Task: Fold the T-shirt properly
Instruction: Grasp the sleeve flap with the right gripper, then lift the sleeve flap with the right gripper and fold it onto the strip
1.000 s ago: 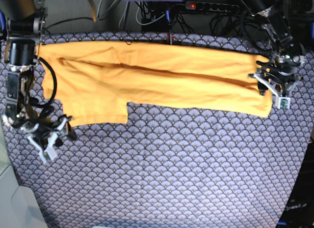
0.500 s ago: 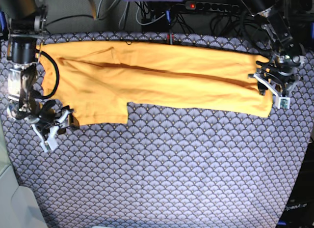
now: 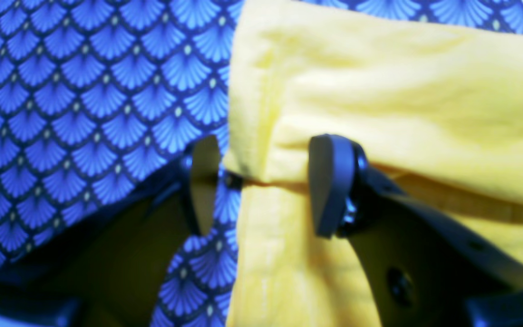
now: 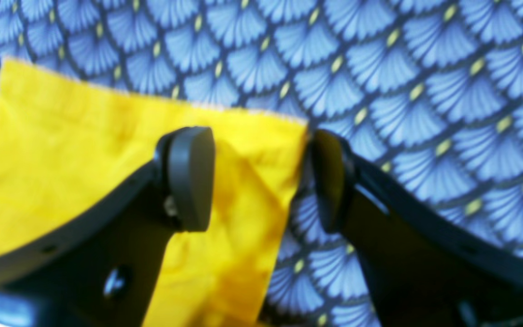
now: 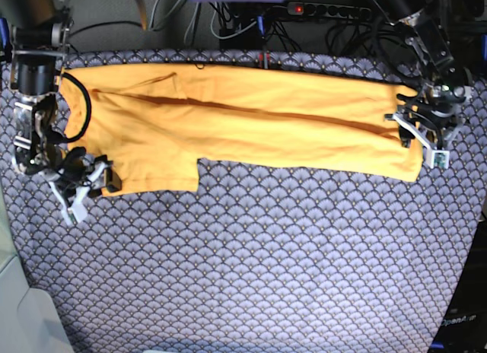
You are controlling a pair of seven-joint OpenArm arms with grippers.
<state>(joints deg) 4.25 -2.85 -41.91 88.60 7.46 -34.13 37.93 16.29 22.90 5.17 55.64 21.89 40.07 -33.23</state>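
Note:
The yellow-orange T-shirt (image 5: pixel 243 125) lies folded into a long band across the back of the table. My left gripper (image 5: pixel 417 137) is at the band's right end. In the left wrist view it (image 3: pixel 266 181) stands open, its jaws straddling the folded edge of the T-shirt (image 3: pixel 379 91) without closing on it. My right gripper (image 5: pixel 93 182) is at the lower left corner of the shirt. The right wrist view shows it (image 4: pixel 257 177) open, one finger over the T-shirt (image 4: pixel 61 159) and the other over the cloth, with the corner between them.
A blue-grey scallop-patterned cloth (image 5: pixel 259 262) covers the table. Behind the back edge are cables and a power strip (image 5: pixel 319 9) with a red light. A pale surface (image 5: pixel 19 315) borders the front left corner.
My right gripper has moved up and slightly right, from the bare cloth to the shirt's lower left corner. The left arm and the shirt have stayed still.

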